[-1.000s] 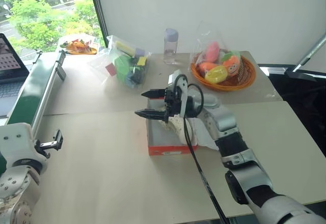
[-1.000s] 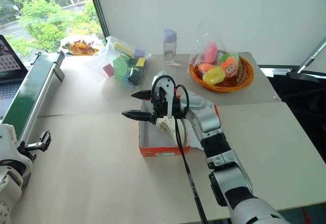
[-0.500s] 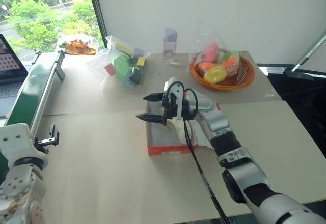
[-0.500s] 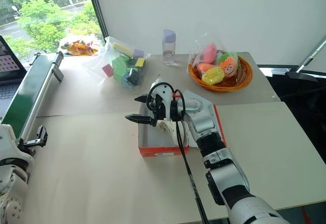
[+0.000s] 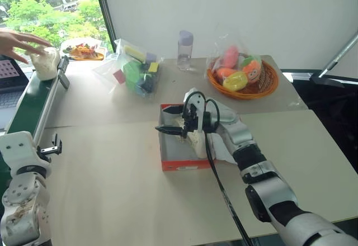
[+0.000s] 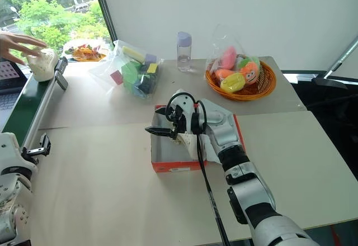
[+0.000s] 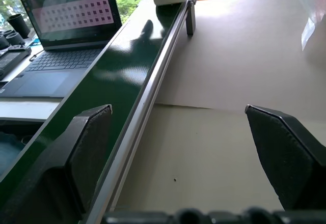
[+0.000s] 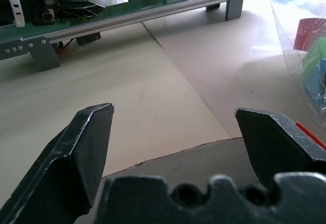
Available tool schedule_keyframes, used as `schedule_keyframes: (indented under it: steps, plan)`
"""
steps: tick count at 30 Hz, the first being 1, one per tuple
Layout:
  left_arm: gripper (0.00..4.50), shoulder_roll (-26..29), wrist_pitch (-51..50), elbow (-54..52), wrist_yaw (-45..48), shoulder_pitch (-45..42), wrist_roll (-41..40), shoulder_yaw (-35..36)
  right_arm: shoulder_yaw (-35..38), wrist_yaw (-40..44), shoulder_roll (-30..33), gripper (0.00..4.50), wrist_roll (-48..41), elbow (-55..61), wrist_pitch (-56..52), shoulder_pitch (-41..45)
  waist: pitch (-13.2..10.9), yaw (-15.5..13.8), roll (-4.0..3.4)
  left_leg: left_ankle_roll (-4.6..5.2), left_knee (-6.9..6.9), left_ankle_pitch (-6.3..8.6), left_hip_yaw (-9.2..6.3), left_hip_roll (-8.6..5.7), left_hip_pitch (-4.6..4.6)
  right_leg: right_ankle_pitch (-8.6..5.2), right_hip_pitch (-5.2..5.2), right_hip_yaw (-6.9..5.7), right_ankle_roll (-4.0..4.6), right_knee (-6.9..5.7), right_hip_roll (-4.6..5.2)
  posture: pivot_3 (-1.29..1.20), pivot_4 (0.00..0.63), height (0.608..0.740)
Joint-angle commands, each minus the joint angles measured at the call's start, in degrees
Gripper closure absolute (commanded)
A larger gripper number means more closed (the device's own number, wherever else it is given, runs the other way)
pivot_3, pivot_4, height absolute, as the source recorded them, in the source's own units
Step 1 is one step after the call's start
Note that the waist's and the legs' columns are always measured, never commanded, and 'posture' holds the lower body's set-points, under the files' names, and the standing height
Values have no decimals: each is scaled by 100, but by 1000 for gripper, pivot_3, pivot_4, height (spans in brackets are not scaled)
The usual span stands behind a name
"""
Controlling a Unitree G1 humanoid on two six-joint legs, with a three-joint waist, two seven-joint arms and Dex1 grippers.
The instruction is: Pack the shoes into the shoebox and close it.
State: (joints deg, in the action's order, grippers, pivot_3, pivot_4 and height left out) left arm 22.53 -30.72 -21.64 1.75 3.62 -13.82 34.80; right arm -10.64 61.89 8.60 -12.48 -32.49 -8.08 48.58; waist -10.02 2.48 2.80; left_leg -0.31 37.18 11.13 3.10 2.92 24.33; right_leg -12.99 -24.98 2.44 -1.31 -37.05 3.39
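Nearest the robot, the left tool (image 5: pixel 53 145) is hovering at the left edge of the worktop (image 5: pixel 112 201), beside the green conveyor (image 5: pixel 33 98); its two black fingers (image 7: pixel 89 142) are standing wide apart with nothing between them. In the left wrist view the conveyor is running away toward a laptop (image 7: pixel 71 18) that is sitting open alongside it.

Further in, at the middle of the worktop, the shoebox (image 5: pixel 182 162) is lying open, its red-orange walls framing a white inside. One cream-white shoe (image 5: pixel 196 140) is lying inside it, toward the right side, with white paper (image 5: pixel 226 151) spilling over the right wall. The right tool (image 5: pixel 170 120) is reaching across the box from the right, pointing left, poised just above the left part of the box. Its fingers (image 8: pixel 89 147) are spread fully and are gripping nothing; whether it is touching the shoe cannot be told.

Beyond the box, a clear bag of coloured blocks (image 5: pixel 137 70) is sitting on the far half of the worktop, a small clear bottle (image 5: pixel 185 50) to its right, and an orange woven basket (image 5: pixel 243 78) of bagged toys further right.

At the far end of the conveyor, a person's hand (image 5: pixel 19 43) is resting on the second shoe (image 5: pixel 45 64), which is sitting on the belt. A bag of snacks (image 5: pixel 84 49) is lying behind it by the window.
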Motion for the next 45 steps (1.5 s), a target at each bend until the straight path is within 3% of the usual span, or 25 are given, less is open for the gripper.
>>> schedule_keyframes:
  steps: [1,11,21,31,45]
  plan:
    - [0,80,198,-24,18,-134,59,-19,87,62,-40,13,-151,391,-62,5,0,-1,0,0,0,0,0,0,0,0,0,0,0,-1,0,0,150,740]
    - [0,253,294,297,121,-96,36,379,-25,141,96,13,-186,1446,-495,-158,0,11,0,0,-1,0,1,2,-1,0,-2,0,0,-2,1,0,150,740]
    - [0,761,333,1153,639,-337,-441,812,-220,269,258,13,-339,2326,-1146,-249,0,-31,1,0,0,0,1,1,0,0,-3,-5,1,-2,3,0,150,740]
    - [0,1291,678,2292,1537,-393,-724,789,-415,309,387,13,-294,2412,-1303,-405,1,2,1,-1,-3,0,5,3,-2,-1,-5,-6,3,-1,3,0,150,740]
    - [0,1263,929,3335,1406,-641,-617,620,-428,170,575,13,-285,2577,-1349,-565,2,-65,3,-1,-3,0,4,3,-3,0,-5,-10,5,-6,5,0,150,740]
